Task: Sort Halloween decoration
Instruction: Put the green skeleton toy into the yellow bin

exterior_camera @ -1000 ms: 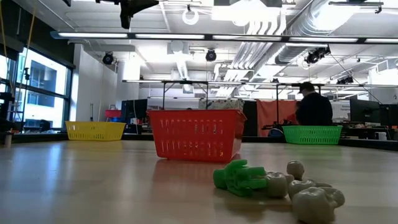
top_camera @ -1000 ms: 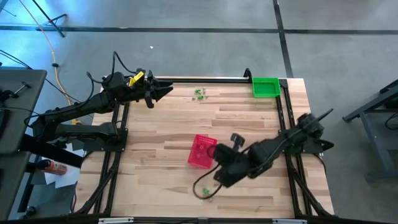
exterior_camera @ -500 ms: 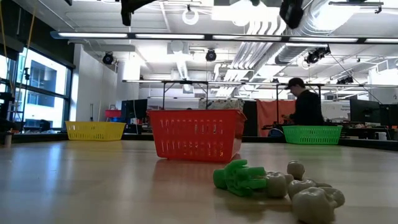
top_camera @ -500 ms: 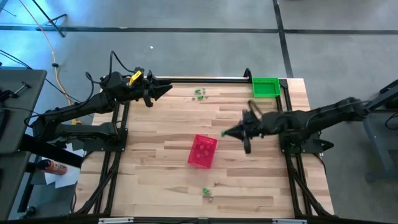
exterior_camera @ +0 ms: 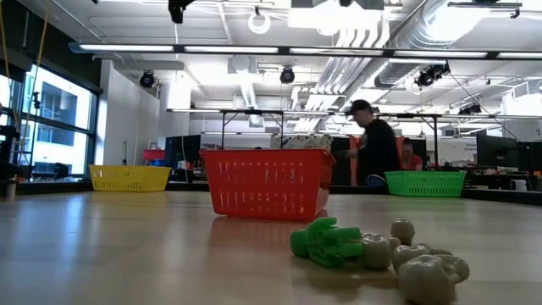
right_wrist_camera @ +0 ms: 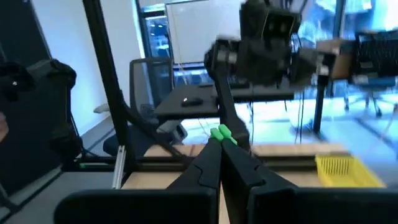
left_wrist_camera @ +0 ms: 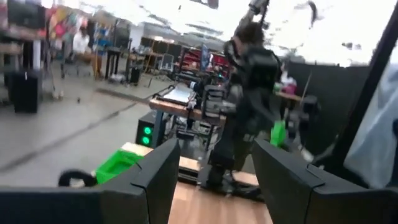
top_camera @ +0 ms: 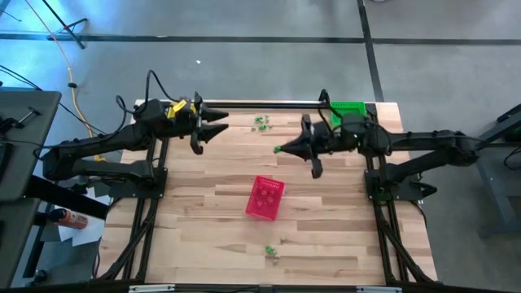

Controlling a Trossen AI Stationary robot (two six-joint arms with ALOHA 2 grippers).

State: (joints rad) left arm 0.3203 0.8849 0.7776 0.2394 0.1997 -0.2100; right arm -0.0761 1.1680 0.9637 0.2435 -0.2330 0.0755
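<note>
Right now the right pincer hangs above the desk at upper centre of the high view, closed on a small green trinket that shows at its tips in the right wrist view. The green basket sits at the upper right corner of the desk, behind the arm's forearm, and the carry leads away from it; I judge the step in hand is handing this green piece to the left pincer.

To do it well: bring the tips on to the left pincer, and let go only once it has gripped the trinket.

The left pincer waits at upper left beside the yellow basket, fingers spread, nothing between them. It points toward the right arm; the two are to meet for the handover.

Remaining decorations: a small cluster near the top edge between the two pincers, and another cluster at lower centre, green piece touching pale ones in the low view. The red basket lies mid-desk.

A person is walking in the room behind.
</note>
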